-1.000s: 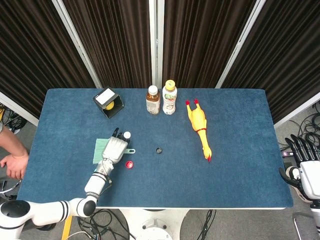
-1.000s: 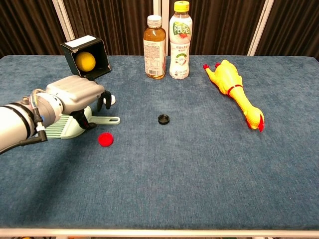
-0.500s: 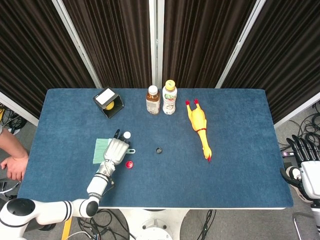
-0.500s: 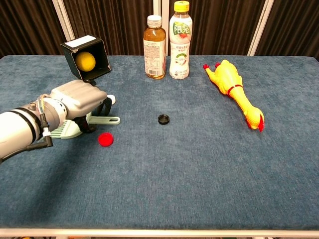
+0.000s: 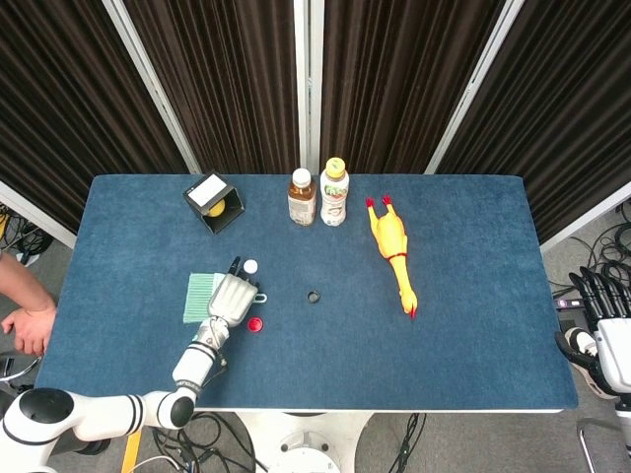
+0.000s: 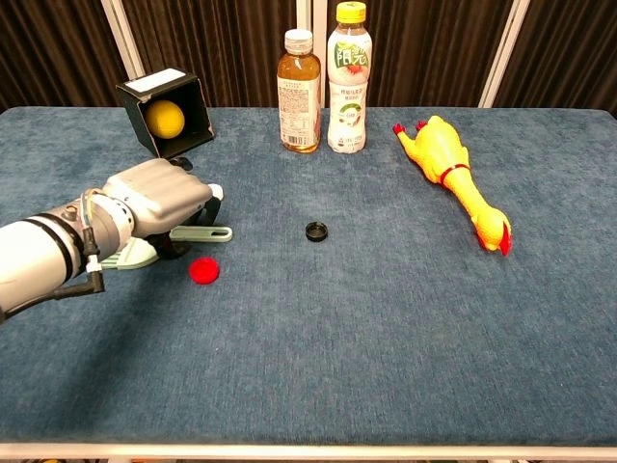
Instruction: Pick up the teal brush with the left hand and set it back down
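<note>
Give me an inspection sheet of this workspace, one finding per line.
Surface: blue felt table, nothing spilled.
Job's things: teal brush lies flat on the table near its left side, handle pointing right, mostly hidden under the left robot hand.
Clutter: black box holding a yellow ball, two bottles upright at the back, rubber chicken lying flat, red cap, black ring, white cap.
Hands: left robot hand lies over the brush; grip cannot be told. Right robot hand off the table edge, fingers apart.
Cables: bundles on the floor.
Surroundings: dark curtains; a person's arm at left.
</note>
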You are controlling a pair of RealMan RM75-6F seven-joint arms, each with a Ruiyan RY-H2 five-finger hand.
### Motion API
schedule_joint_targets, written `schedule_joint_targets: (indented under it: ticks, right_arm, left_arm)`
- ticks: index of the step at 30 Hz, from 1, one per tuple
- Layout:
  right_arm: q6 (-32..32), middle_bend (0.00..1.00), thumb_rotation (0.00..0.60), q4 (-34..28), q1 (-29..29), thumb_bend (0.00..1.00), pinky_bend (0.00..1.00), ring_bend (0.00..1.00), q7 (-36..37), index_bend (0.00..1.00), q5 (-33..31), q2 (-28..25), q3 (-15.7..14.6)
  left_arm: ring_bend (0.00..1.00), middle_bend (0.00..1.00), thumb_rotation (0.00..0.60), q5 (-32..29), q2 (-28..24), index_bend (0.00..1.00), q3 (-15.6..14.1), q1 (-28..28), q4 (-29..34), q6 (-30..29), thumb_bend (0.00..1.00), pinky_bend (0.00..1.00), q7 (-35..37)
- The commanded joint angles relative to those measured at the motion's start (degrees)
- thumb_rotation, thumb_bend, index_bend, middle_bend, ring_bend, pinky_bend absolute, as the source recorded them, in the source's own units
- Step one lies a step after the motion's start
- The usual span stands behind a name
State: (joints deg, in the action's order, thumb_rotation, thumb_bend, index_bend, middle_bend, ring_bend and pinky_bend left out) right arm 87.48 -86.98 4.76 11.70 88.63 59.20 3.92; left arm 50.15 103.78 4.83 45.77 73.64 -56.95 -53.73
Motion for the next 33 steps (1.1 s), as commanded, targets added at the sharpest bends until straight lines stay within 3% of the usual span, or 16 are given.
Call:
schedule_joint_targets:
  ticks: [1,5,11,17,21,28,33]
  right_arm:
    - [0.01,0.04,0.6,0.02,-0.01,0.22,0.0,0.0,0.04,0.0,0.0,0.04,0.02]
    - [0.18,0.04,0.6,-0.03,-0.12,0.22,0.0,0.0,0.1,0.0,0.04,-0.08,0.04]
    - [0.7,0.04,0.6,-0.57,-0.41,0.22,0.0,0.0,-0.15,0.0,0.26,-0.46,0.03]
    - [0.78,0.04,0.6,-1.46,-0.6,0.22,0.0,0.0,-0.88,0.0,0.55,-0.73,-0.19]
    - [1.04,0.04,0.6,-2.09,-0.64,0.22,0.0,0.0,-1.29,0.0,0.98,-0.95,-0.24]
    - [1.38,0.04,0.6,-3.61,-0.91,0.22,0.0,0.0,-2.44,0.0,0.96,-2.08,-0.16]
    - [2.05,0.04,0.6,-5.16,-1.32,0.22,0.0,0.0,-3.81,0.0,0.94,-2.97,-0.05]
  left_arm:
    - [0.35,0.54,0.6,2.1,-0.61,0.47,-0.57,-0.02,-0.16,0.38,0.36,0.21,2.01]
    - [0.38,0.57,0.6,6.16,-3.12,0.5,-1.26,-0.12,0.73,1.13,0.4,0.28,5.97]
    - [0.38,0.57,0.6,14.68,-10.02,0.5,-1.6,-0.91,3.89,-0.02,0.42,0.28,15.12]
    - [0.38,0.57,0.6,22.97,-16.86,0.5,0.11,-0.41,5.4,0.81,0.43,0.28,31.46]
    - [0.38,0.57,0.6,29.98,-17.53,0.5,0.76,1.58,-0.7,2.41,0.44,0.27,47.79]
    - [0.38,0.57,0.6,38.69,-11.84,0.51,-1.08,4.66,-17.43,2.54,0.44,0.29,79.39]
    - [0.38,0.57,0.6,42.07,-6.62,0.51,-3.35,5.85,-28.3,1.5,0.44,0.33,88.55]
